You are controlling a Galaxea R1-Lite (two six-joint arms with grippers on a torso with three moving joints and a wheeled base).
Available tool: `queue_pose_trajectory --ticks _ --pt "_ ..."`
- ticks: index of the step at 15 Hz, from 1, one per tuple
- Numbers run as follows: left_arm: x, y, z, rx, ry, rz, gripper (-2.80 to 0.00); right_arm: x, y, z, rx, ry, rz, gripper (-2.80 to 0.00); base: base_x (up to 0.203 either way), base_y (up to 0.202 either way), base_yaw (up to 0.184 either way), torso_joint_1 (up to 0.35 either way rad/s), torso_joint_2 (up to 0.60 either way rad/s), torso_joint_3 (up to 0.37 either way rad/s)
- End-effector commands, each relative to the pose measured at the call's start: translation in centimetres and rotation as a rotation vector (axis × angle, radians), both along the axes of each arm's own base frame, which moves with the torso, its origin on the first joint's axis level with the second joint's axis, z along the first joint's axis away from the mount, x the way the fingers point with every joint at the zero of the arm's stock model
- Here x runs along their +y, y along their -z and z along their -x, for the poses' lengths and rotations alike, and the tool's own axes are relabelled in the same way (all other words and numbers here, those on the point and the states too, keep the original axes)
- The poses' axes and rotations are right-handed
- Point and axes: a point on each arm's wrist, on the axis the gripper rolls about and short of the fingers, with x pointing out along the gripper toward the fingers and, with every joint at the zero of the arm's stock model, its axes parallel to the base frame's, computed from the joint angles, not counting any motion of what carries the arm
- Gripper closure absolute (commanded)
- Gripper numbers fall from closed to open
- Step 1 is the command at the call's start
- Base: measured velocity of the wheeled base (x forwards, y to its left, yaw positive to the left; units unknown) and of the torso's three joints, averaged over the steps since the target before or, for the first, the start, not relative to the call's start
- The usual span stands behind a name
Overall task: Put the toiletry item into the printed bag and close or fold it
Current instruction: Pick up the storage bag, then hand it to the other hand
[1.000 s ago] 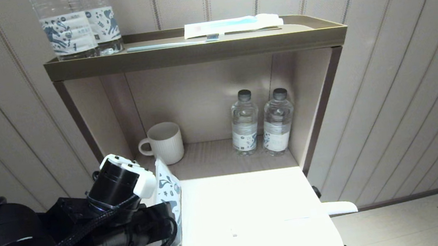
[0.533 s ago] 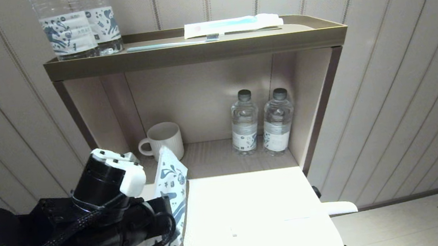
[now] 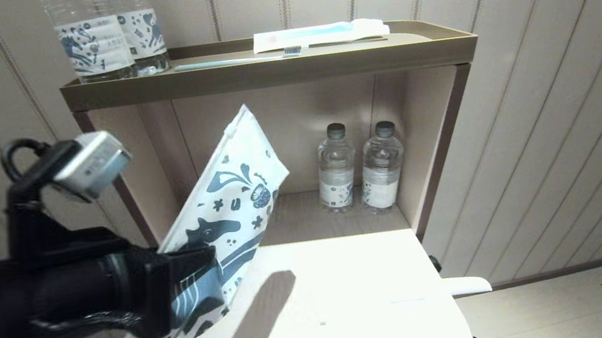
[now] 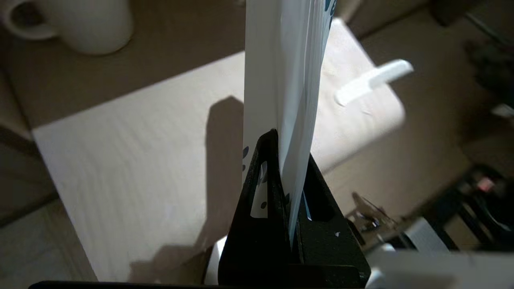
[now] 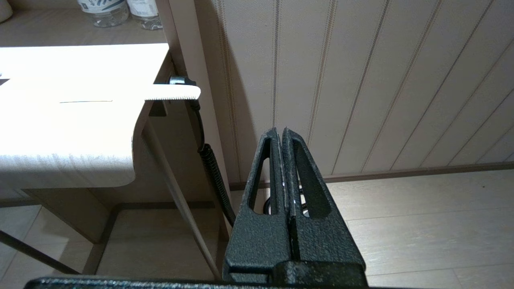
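Above the white table [image 3: 349,278], the left hand [image 3: 193,274] pinches the blue-printed white bag [image 3: 230,200], tilted upward.

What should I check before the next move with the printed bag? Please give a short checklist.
1. Left tool shut on the printed bag: ok.
2. Bag lifted off the white table: ok.
3. White stick reachable at the table's right edge, overhanging: ok.
4. Bag mouth open to receive the stick: cannot tell.
5. Right tool shut and empty, away from the stick: not ok for picking.
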Motion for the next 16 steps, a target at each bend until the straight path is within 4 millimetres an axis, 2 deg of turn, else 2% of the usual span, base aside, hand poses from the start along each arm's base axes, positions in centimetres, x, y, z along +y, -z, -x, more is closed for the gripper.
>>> queue_pose_trajectory --ticks 1,3,5,7,10,12,14,15,16 --pt "3.0 -2.9 3.8 0.048 0.271 0.027 0.00 0.0 0.0 0.0 0.002 0.000 -0.001 0.00 0.000 0.000 0.000 0.000 0.00 0.000" --pt "3.6 -3.2 4.9 0.054 0.460 -0.052 0.00 0.0 0.0 0.0 0.001 0.000 -0.001 0.00 0.000 0.000 0.000 0.000 0.00 0.000" --pt "2.5 -2.2 3.9 0.072 0.528 -0.137 0.00 0.0 0.0 0.0 0.000 0.000 -0.001 0.00 0.000 0.000 0.000 0.000 0.00 0.000" --pt "0.7 -1.1 2.2 0.117 0.560 -0.204 0.00 0.0 0.0 0.0 0.000 -0.001 0.002 0.00 0.000 0.000 0.000 0.000 0.00 0.000" --pt "-1.9 -0.2 -0.4 0.058 0.651 -0.317 0.00 0.0 0.0 0.0 0.001 -0.001 0.002 0.00 0.000 0.000 0.000 0.000 0.00 0.000" --pt "-3.8 -0.5 -2.5 -0.014 0.673 -0.379 0.00 0.0 0.0 0.0 0.000 -0.002 0.003 0.00 0.000 0.000 0.000 0.000 0.00 0.000" --pt "-4.9 -1.4 -4.5 -0.111 0.676 -0.425 0.00 0.0 -0.1 0.1 0.017 0.000 0.007 0.00 0.000 0.000 0.000 0.000 0.00 0.000" --pt "-5.4 -1.5 -5.4 -0.126 0.682 -0.437 0.00 0.0 -0.4 0.0 0.041 -0.009 0.008 0.00 0.000 0.000 0.000 0.000 0.00 0.000" --pt "-5.8 -1.5 -5.9 -0.112 0.705 -0.429 0.00 0.1 -1.7 0.2 0.027 -0.024 0.005 0.00 0.000 0.000 0.000 0.000 0.00 0.000"
